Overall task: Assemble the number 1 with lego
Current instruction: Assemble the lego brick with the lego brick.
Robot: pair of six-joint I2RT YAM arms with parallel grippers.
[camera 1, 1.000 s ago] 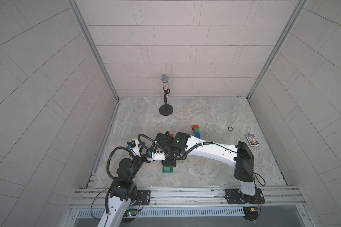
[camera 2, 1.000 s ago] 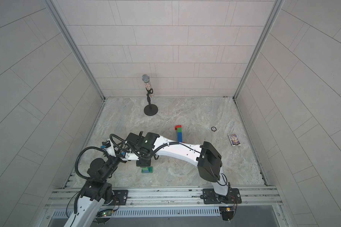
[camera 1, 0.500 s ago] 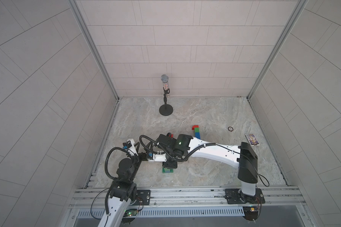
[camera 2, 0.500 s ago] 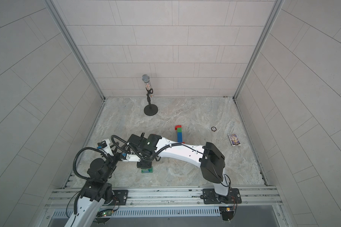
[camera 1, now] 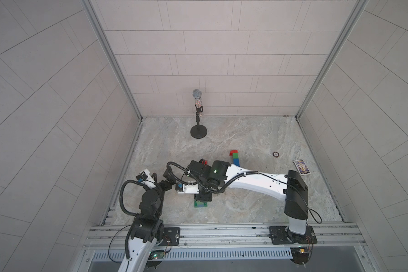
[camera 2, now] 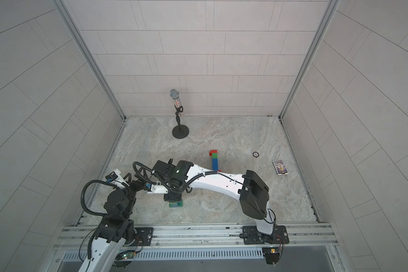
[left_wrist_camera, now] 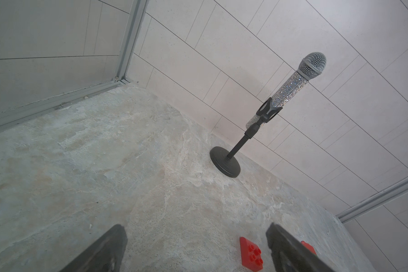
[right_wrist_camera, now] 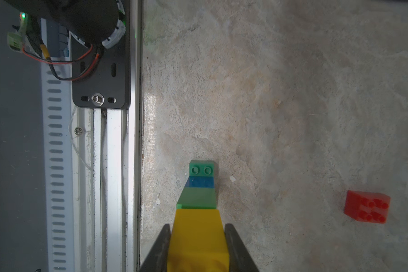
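Close to the front edge of the table (camera 1: pixel 245 209), a little left of its middle, is the stack (camera 1: pixel 200 204) of lego. It has a longer green brick at the bottom with two studs left bare, then a blue one, a green one and a yellow brick (right_wrist_camera: pixel 198 233) on top. The right arm (camera 1: pixel 257 182) reaches across from the front right corner and points straight down over the stack. The right jaws are closed on two opposite sides of the yellow brick. Whether the green base presses on the table or hangs just above it I cannot tell. The left arm (camera 1: pixel 150 200) is by the left edge, and the left jaws are spread wide with nothing between them, the fingers (left_wrist_camera: pixel 104 252) aimed toward the far edge. Just past them a small red brick (left_wrist_camera: pixel 251 255) lies studs-up on the table near one finger, and a second bit of red shows behind that finger. Farther in, right of the middle, a second run of bricks (camera 1: pixel 235 158) shows red at its far end, then green, then blue. Its near end is hidden behind the right arm, and I cannot tell whether it lies flat or stands. A small dark ring (camera 1: pixel 275 154) lies between that run and a printed card (camera 1: pixel 302 167) near the right edge. By the far edge, a little left of its middle, a microphone (camera 1: pixel 197 99) stands on a round black base.
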